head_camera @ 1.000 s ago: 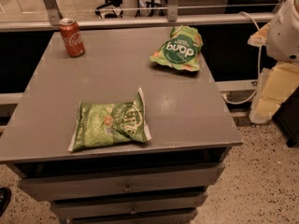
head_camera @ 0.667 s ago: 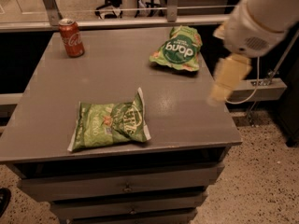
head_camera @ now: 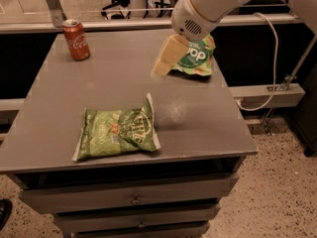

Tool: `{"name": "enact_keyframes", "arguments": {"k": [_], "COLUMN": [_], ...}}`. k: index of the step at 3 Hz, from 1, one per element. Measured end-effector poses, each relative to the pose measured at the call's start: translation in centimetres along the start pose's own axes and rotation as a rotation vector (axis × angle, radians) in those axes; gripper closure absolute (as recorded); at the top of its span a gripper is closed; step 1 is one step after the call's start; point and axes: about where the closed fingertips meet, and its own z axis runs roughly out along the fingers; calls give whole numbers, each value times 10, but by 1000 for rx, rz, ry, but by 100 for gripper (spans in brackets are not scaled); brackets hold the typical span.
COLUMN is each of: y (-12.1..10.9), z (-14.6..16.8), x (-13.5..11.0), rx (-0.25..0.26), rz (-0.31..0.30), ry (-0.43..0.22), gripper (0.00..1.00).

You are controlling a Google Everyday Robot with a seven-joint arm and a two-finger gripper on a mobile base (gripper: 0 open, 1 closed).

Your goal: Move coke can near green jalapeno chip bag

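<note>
So the coke can is standing upright in the far left corner of the desk, well apart from everything else and nothing is touching it. The green jalapeno chip bag is lying flat near the front edge, a bit left of the middle, with one crimped end sticking up toward the center of the desk. That leaves a big stretch of grey top between the can and the bag. The hand hangs in the air over the back right part of the desk, just in front of the darker green puffy bag with the white lettering, and it's angled down and to the left. It's only a pale wedge shape from this angle, so I honestly can't tell if it's spread or pressed together, but it isn't carrying anything I can see. The big white arm comes in from the top right. Under the desk there are drawers, and a white cable loops down on the right side.
</note>
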Motion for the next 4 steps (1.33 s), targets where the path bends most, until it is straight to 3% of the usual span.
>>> {"name": "enact_keyframes", "arguments": {"k": [1, 2, 3, 4], "y": [-1, -14, -52, -96], "z": [2, 35, 94, 136], "x": [-1, -21, -64, -120], "rx": [0, 7, -5, -17], "rz": [5, 89, 230, 331], "ry": [-8, -126, -309, -478], "gripper": [0, 0, 0, 0]}}
